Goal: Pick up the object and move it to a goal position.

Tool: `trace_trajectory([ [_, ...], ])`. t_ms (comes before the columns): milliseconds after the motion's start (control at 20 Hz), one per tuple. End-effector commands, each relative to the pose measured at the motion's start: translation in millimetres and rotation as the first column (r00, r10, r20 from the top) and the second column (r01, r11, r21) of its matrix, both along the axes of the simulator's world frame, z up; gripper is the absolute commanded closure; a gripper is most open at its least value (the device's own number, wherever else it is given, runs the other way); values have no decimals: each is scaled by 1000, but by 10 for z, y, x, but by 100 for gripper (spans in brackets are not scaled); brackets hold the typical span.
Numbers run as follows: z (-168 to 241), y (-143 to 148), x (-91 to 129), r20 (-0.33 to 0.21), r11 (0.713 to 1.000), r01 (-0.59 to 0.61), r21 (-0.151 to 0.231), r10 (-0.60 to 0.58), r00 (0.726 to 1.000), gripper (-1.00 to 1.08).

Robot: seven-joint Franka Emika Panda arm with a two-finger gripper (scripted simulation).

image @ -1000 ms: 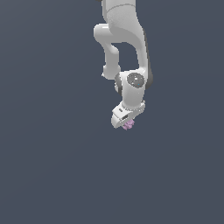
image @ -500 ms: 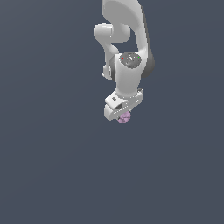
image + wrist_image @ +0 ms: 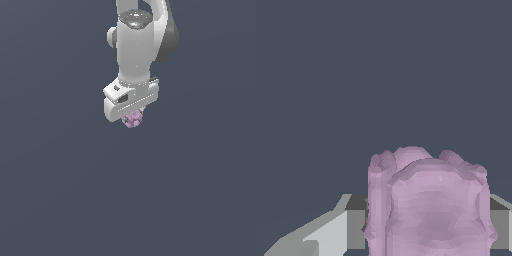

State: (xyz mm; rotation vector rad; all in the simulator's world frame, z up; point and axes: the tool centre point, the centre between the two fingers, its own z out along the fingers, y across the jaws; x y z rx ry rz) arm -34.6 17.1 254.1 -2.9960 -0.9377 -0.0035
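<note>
While clamped between the fingers of the white gripper, hangs the lumpy pink-lilac object, poking out just below the gripper body. Fills the near part of the wrist view, a grey finger pressed to either side. Bears no label, brand or readable writing; likewise the arm. Plain dark grey-blue backdrop all around.

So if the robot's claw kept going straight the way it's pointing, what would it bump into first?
Nothing shows ahead. The gripper already holds the pink block, and beyond it the wrist view shows only plain grey, though depth is hard to judge.
</note>
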Motion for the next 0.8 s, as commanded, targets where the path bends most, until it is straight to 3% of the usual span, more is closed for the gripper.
trace_trajectory([
  [0,265,-100,24,-1,1000,-1,1,1,1000,108],
  [750,1678,-654,223,-1,1000,1,-1,-1,1000,108],
])
